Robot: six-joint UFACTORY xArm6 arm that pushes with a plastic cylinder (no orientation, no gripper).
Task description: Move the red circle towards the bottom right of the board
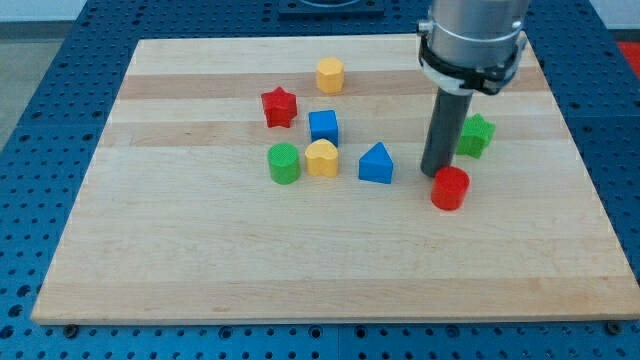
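Observation:
The red circle [450,188] is a short red cylinder on the wooden board [200,270], right of centre. My tip [436,174] stands just above and left of it in the view, touching or almost touching its upper left edge. The dark rod rises from there to the grey arm at the view's top right. The board's bottom right corner lies well below and right of the red circle.
A green star [476,135] sits just right of the rod. A blue triangle [376,163], yellow heart [322,158], green circle [284,164], blue cube [323,126], red star [279,107] and yellow hexagon [330,75] lie left of the tip.

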